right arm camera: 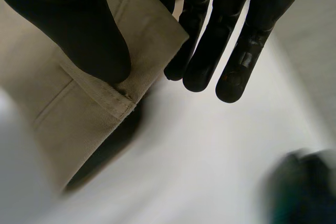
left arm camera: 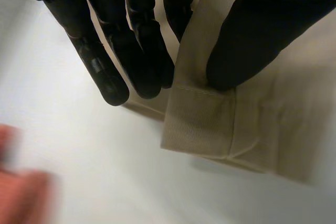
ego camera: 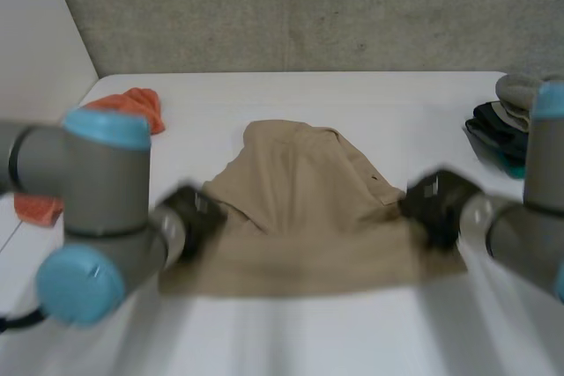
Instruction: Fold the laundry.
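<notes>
1. A grey concrete wall (ego camera: 308, 6) stands behind a white table (ego camera: 291, 332). An orange cloth (ego camera: 137, 107) lies at the far left, and a pile of dark clothes (ego camera: 500, 129) at the far right.
2. The tan garment (ego camera: 308, 209) lies in the middle of the table between the two arms. Its narrower end points away from the robot.
3. It looks like a light woven cloth, soft and not slippery, so I think it will sag wherever it is not supported. The stitched bands at its edges seem thicker and are probably the best place to hold it.
4. The left hand (ego camera: 196, 216) is low at the left edge of the garment. In its wrist view the thumb (left arm camera: 262, 35) presses on a stitched band with the straight fingers (left arm camera: 131, 51) on the other side, so it pinches the cloth.
5. The right hand (ego camera: 434, 202) is at the right edge. It grasps a band in the same way, between thumb (right arm camera: 79, 30) and fingers (right arm camera: 210, 40).
6. Both forearms come inward from the sides, close over the table.
</notes>
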Available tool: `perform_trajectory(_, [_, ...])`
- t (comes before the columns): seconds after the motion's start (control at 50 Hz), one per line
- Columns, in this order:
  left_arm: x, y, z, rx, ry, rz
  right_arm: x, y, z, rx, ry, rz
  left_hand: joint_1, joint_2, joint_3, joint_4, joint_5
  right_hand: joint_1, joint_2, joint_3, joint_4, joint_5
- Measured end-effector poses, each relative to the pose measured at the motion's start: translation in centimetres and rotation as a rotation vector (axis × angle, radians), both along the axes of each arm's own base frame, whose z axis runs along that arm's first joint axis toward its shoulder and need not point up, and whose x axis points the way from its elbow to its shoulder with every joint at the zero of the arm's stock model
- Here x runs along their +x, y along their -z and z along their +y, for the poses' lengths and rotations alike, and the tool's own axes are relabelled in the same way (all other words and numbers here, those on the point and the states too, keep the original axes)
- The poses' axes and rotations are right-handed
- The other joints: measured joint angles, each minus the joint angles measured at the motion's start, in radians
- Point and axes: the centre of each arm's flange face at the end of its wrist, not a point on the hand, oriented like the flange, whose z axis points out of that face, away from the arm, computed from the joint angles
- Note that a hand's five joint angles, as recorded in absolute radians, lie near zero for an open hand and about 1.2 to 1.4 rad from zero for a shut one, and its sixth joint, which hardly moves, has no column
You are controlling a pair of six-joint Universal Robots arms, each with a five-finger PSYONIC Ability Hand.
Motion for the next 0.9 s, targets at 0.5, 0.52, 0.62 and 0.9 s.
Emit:
perform_trajectory(0.5, [-3.0,-21.5,-10.9,-1.108,-0.041,0.747,6.8,-17.9,-9.7,-1.136,0.005,-0.605,0.0,0.001,0.001,0.0,0.0,0.025,0.0,0.0,0.0,0.009])
perform_trajectory(0.52, [-3.0,-20.5,-10.8,-1.071,-0.029,0.735,6.9,-16.6,-9.7,-1.09,0.004,-0.585,0.0,0.002,0.002,0.0,0.0,0.025,0.0,0.0,0.0,0.009])
perform_trajectory(0.62, [-3.2,-16.9,-10.7,-0.964,-0.002,0.688,7.2,-12.9,-9.6,-0.97,0.003,-0.532,0.0,0.002,0.002,0.0,0.0,0.025,0.0,0.0,0.0,0.009])
perform_trajectory(0.9, [-0.6,1.7,-4.6,-0.24,-0.073,0.305,5.6,5.3,-5.7,-0.313,0.012,-0.21,0.0,0.002,0.002,0.0,0.0,0.025,0.0,0.0,0.0,0.009])
